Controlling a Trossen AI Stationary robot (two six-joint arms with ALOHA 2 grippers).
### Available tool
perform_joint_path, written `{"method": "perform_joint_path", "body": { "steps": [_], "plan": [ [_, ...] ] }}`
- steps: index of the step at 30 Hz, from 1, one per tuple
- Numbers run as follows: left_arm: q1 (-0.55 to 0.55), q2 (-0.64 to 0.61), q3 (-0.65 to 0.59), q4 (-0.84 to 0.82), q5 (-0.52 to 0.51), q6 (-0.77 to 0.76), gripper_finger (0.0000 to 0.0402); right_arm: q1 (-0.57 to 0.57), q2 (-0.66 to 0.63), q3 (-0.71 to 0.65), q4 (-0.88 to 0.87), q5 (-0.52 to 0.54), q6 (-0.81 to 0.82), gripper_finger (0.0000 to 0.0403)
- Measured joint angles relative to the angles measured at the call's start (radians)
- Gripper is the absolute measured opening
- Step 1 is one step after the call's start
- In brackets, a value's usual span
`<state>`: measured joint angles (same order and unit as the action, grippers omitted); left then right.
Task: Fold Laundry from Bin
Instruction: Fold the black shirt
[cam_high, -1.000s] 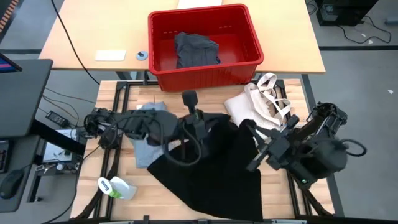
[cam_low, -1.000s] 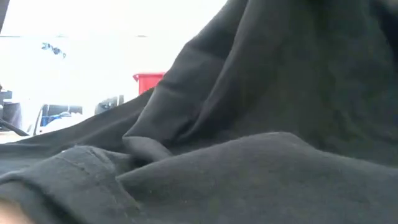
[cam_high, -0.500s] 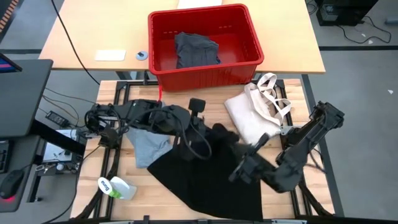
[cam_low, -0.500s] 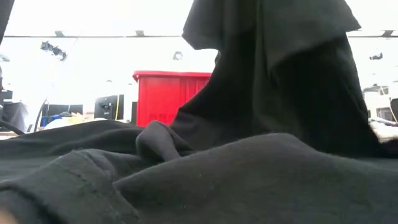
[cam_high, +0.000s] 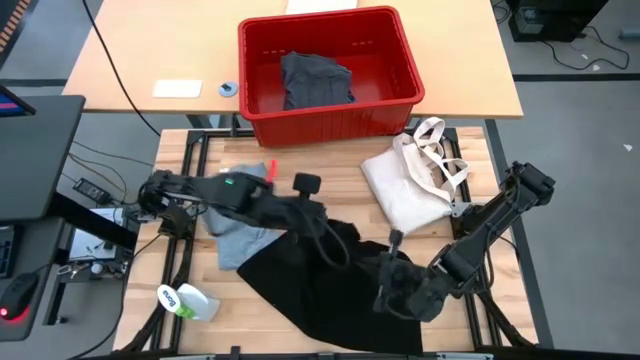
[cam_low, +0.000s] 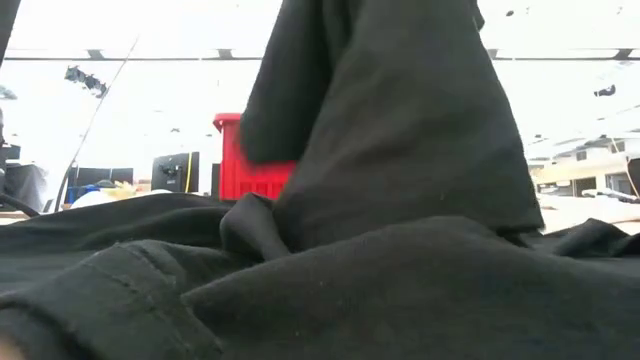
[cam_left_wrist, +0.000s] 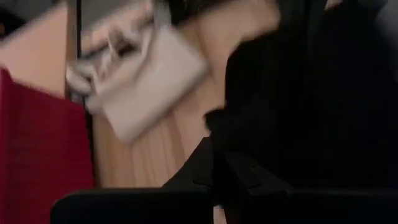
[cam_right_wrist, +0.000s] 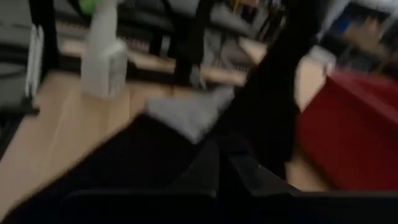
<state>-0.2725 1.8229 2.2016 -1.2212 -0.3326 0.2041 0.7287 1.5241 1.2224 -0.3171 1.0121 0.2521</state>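
Note:
The large black garment (cam_high: 330, 290) lies across the near half of the wooden table. One part of it is raised in a tall fold (cam_low: 390, 130). My left gripper (cam_high: 338, 240) reaches in from the table's left and is shut on the garment's far edge. My right gripper (cam_high: 390, 290) comes in from the right and is shut on the garment near its middle. A light grey T-shirt (cam_high: 240, 240) lies flat under the left arm, partly covered by the black cloth. The red bin (cam_high: 400, 60) stands on the far table with a dark grey garment (cam_high: 315, 80) inside. My left gripper pinches bunched black cloth (cam_left_wrist: 249, 124) between its fingers, slanting down from the table's left. The dark cloth hides the exact spot and the number of layers. The rest of the garment lies on the table. My right gripper pinches black cloth (cam_right_wrist: 249, 134) just ahead of its fingers, coming nearly level from the table's right. Edge or fold cannot be told. The cloth beside it rises in a fold while the rest lies on the table.
A cream tote bag (cam_high: 410, 180) with loop handles lies at the table's far right. A spray bottle (cam_high: 185, 300) lies near the front left corner. Bare wood shows between the tote and the black garment.
Both grippers have come down with the black garment. The right one has sunk far and gone toward the near edge and the left. The left one has tipped downward. The garment's lifted right part has drawn in from beside the tote and hangs lower.

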Motion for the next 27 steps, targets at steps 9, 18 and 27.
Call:
{"method": "perform_joint_path", "body": {
  "steps": [9, 18, 27],
  "plan": [
    [0.042, -0.033, -0.413, 0.293, -0.006, 0.126, 0.0014, -0.127, -0.088, 0.000, -0.549, -0.350, 0.546, 0.0015],
    [0.193, -0.242, -0.811, 0.700, 0.200, 0.189, 0.0018, -0.262, -0.088, -0.057, -0.638, -0.612, 0.403, 0.0016],
    [0.366, -0.469, -1.090, 0.954, 0.273, 0.212, 0.0019, -0.373, -0.087, -0.073, -0.571, -0.478, 0.165, 0.0017]
  ]
}}
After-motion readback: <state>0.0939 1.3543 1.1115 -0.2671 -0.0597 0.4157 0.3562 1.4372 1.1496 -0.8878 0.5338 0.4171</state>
